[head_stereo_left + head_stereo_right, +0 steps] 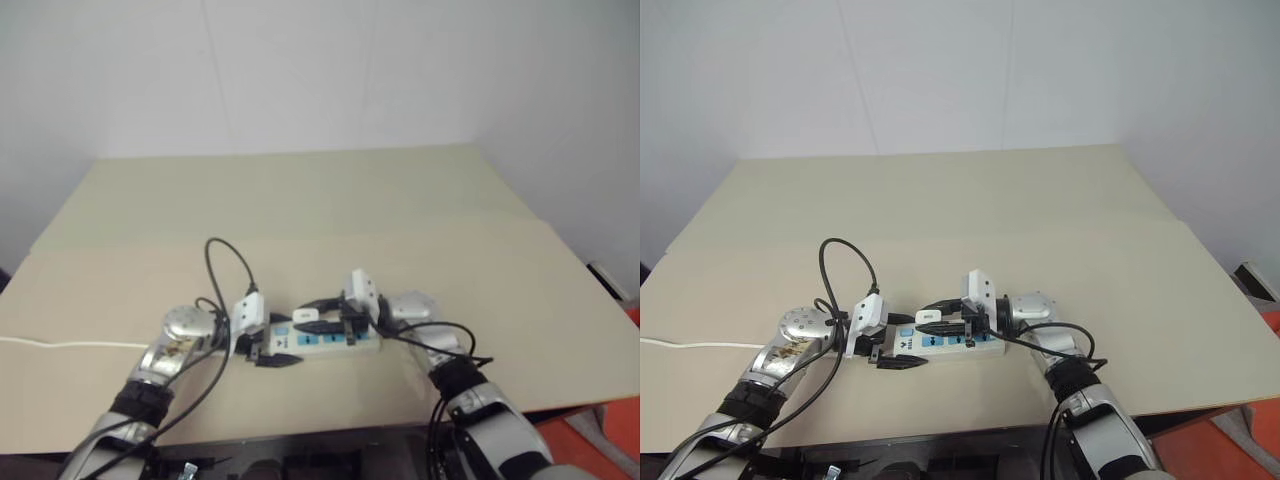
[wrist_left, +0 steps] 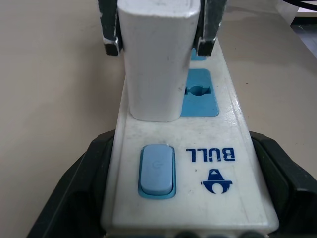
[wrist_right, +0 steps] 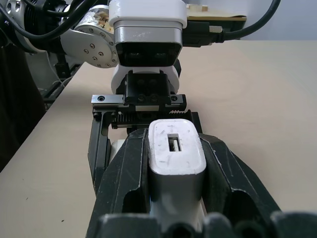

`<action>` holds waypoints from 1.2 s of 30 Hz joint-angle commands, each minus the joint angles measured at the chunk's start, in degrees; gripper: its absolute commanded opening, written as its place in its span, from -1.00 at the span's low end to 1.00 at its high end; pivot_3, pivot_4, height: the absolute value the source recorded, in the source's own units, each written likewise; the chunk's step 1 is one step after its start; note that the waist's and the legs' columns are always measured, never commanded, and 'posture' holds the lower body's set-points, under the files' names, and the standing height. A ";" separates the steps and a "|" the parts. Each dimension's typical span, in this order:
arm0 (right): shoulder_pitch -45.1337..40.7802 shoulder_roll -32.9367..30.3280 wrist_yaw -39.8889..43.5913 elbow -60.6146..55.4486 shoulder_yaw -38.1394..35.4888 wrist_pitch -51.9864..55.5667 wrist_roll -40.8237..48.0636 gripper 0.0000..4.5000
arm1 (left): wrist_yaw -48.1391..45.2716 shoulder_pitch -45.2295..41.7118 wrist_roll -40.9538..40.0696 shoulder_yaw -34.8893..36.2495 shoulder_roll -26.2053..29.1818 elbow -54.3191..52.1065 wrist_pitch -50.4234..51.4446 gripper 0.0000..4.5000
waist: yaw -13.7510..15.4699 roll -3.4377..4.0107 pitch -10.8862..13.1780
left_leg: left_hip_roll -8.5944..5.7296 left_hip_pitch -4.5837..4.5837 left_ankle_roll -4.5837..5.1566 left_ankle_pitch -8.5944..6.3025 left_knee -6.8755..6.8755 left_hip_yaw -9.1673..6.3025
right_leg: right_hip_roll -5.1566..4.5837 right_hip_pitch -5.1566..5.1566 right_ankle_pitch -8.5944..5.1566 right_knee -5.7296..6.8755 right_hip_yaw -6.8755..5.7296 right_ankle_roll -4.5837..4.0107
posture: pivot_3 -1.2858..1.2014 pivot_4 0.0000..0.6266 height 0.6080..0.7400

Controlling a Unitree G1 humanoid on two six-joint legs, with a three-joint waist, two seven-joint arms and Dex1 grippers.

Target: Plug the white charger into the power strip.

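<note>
Lying near the front edge of the bench (image 1: 400, 200), about halfway between its two side edges, is the power strip (image 1: 940, 345), a long flat white bar with blue socket faces. The left gripper (image 1: 898, 358) pinches the strip at its switch end, one black finger on each long side, and the fingers (image 2: 74, 198) press against the white plastic. In the left wrist view you can see the pale blue switch (image 2: 157, 170) and blue letters printed next to it. The white charger (image 2: 156, 54) stands upright on the strip, just past the switch, on the first blue socket face. Its bottom touches the strip, but you cannot tell if it is pushed all the way in. The right gripper (image 1: 338, 322) reaches in from the other side and pinches the charger between its two black fingers (image 3: 124, 178), one on each side of the small white block. In the right wrist view the end of the charger (image 3: 176, 146) has a small slot in it. The two grippers face each other and are very close together over the strip. A white cord (image 1: 60, 344) runs along the bench toward its left edge. Black cables (image 1: 225, 260) loop up over the left arm.
</note>
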 commanded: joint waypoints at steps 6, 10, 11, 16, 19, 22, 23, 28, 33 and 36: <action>2.54 -1.67 0.48 6.06 3.40 4.97 -5.93 -0.32 | -0.43 1.26 0.61 0.06 1.77 -1.89 0.88 0.47 | -0.04 0.00 0.00 | 0.00 0.00 0.01 0.00 -0.02 0.00 | 0.00 -0.01 0.00 -0.01 0.01 0.00 | 0.03 -0.52 1.00; 1.97 -1.05 -0.24 4.71 2.61 7.01 -5.42 0.28 | -0.24 1.32 0.56 0.00 1.66 -2.19 1.13 0.47 | 0.00 -0.04 -0.02 | 0.01 -0.02 0.01 -0.01 -0.04 0.00 | 0.00 -0.03 -0.01 -0.03 0.01 -0.01 | 0.03 -0.52 1.00; 1.88 -1.04 -0.17 4.38 2.46 7.39 -5.24 0.43 | -0.22 1.29 0.55 -0.03 1.60 -2.21 1.16 0.47 | 0.00 -0.04 -0.02 | 0.01 -0.02 0.01 -0.01 -0.04 0.00 | 0.00 -0.03 -0.01 -0.04 0.01 -0.02 | 0.03 -0.52 1.00; 1.90 -1.71 0.33 2.86 2.78 7.43 -5.68 0.98 | -0.16 1.07 0.35 -0.11 1.17 -2.24 1.34 0.47 | 0.05 -0.04 -0.02 | 0.01 -0.03 0.01 -0.01 -0.06 -0.01 | 0.00 -0.04 -0.02 -0.04 0.01 -0.01 | 0.03 -0.52 1.00; 2.20 -2.28 0.12 1.35 2.09 6.63 -5.63 1.00 | 0.11 0.77 -0.65 0.50 0.93 -2.95 3.04 0.79 | 0.13 -0.03 -0.01 | 0.01 -0.05 0.01 -0.02 -0.06 -0.01 | -0.01 -0.04 -0.02 -0.06 0.00 -0.01 | 0.03 -0.52 1.00; 2.48 -3.73 0.08 -2.73 0.44 7.37 -4.41 1.00 | -0.33 0.62 -2.56 1.94 1.05 -4.67 4.96 1.00 | 0.49 -0.03 0.04 | -0.02 -0.13 0.01 -0.02 -0.06 -0.03 | -0.04 -0.08 -0.03 -0.06 -0.03 0.00 | 0.03 -0.52 1.00; 2.66 -4.65 0.37 -4.90 -0.35 8.04 -3.60 1.00 | -0.50 0.63 -3.35 2.73 1.29 -5.32 5.44 1.00 | 0.73 -0.02 0.09 | -0.04 -0.17 0.01 -0.02 -0.06 -0.07 | -0.06 -0.08 -0.04 -0.07 -0.08 0.02 | 0.03 -0.52 1.00; 3.93 -8.82 0.99 -12.99 -3.17 10.83 -1.01 1.00 | -1.05 2.06 -5.50 4.94 3.41 -9.32 5.99 1.00 | 1.61 0.00 0.21 | -0.09 -0.73 0.00 -0.02 -0.03 -0.09 | -0.14 -0.63 -0.03 -0.09 -0.12 0.01 | 0.03 -0.52 1.00; 6.41 -12.23 0.54 -20.71 -6.00 13.64 1.65 1.00 | -1.12 3.40 -8.30 6.80 4.39 -13.92 7.76 1.00 | 1.93 0.04 0.45 | -0.10 -1.19 -0.02 0.00 0.01 -0.09 | -0.13 -1.06 0.00 -0.10 -0.14 -0.01 | 0.03 -0.52 1.00; 8.58 -15.83 -0.47 -27.49 -10.32 16.36 4.60 1.00 | -1.27 5.65 -11.88 9.63 6.05 -18.43 9.97 1.00 | 1.93 0.08 0.72 | -0.09 -1.23 -0.02 0.00 0.01 -0.08 | -0.15 -1.08 -0.01 -0.12 -0.13 -0.01 | 0.03 -0.52 1.00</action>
